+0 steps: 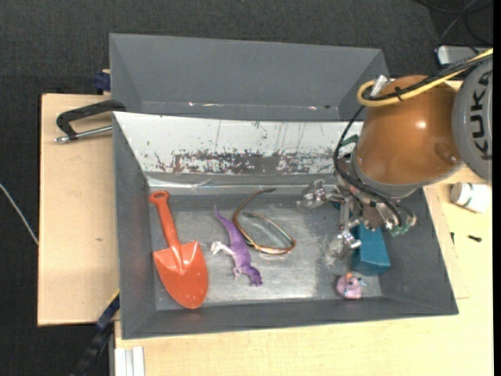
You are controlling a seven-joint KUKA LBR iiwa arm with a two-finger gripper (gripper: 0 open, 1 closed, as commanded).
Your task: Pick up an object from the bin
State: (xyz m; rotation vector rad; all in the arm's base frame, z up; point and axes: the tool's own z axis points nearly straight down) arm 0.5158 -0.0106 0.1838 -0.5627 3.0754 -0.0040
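Note:
My gripper (348, 237) hangs low in the right part of the bin, under the arm's orange cover. A blue block (374, 251) lies right beside it on the right, touching or nearly touching it. A small pink and white toy (351, 287) sits on the floor just in front of the gripper. To its left lies a thin brown oval loop (264, 227), and further left a purple toy lizard (239, 253).
An orange toy shovel (178, 263) lies along the bin's left side, blade toward the front. The scratched back wall rises behind the gripper. The arm's orange cover and cables hang over the bin's right rear corner.

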